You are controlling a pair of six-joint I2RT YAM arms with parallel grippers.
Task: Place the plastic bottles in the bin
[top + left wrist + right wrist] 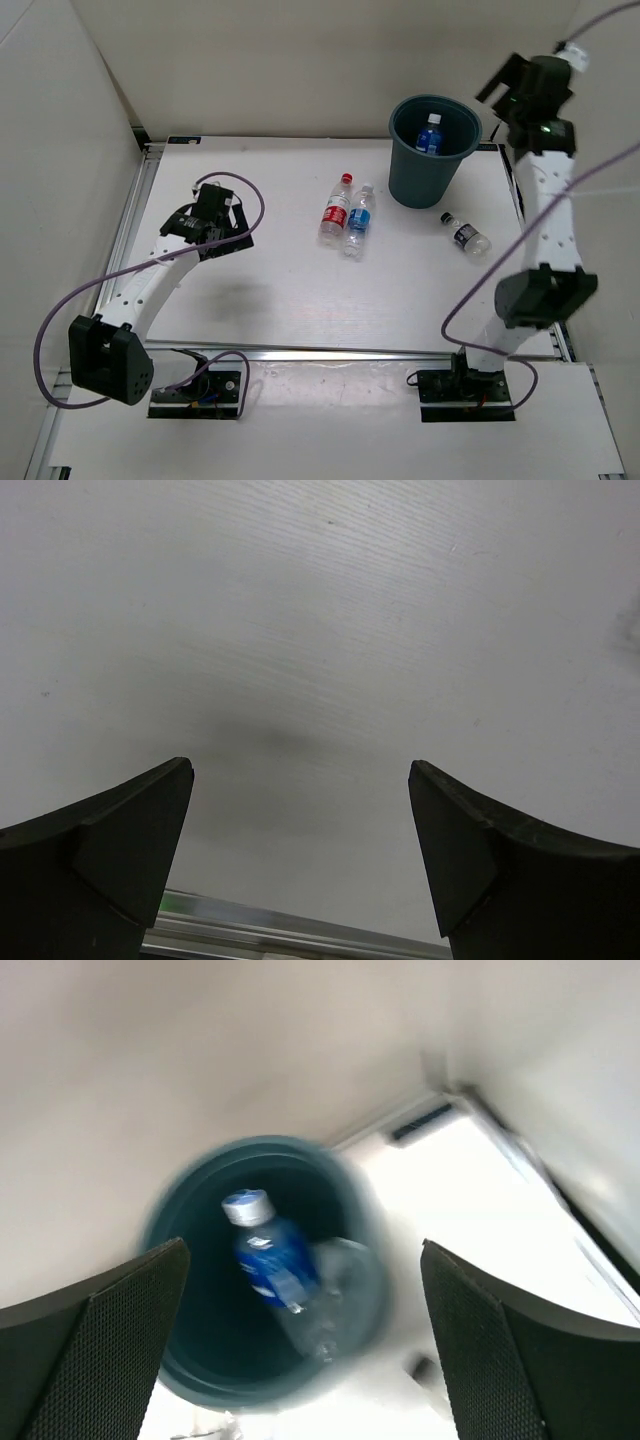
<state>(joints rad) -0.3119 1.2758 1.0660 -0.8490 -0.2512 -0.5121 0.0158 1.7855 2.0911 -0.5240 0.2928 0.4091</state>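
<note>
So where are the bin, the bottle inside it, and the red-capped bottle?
bin (pixel 422 183): top view, its outer wall.
bottle inside it (pixel 268 1256): right wrist view, its blue label.
red-capped bottle (pixel 335 213): top view, its red label.

In the right wrist view we see the bin (pixel 205 1310) and the blue-labelled bottle (pixel 275 1265) inside it a little blurred, its label unreadable. From above, the bin's wall hides that bottle's lower part. Of the left gripper (pixel 300 775) we see only fingers (pixel 120 850), cut off at the bottom edge.
</note>
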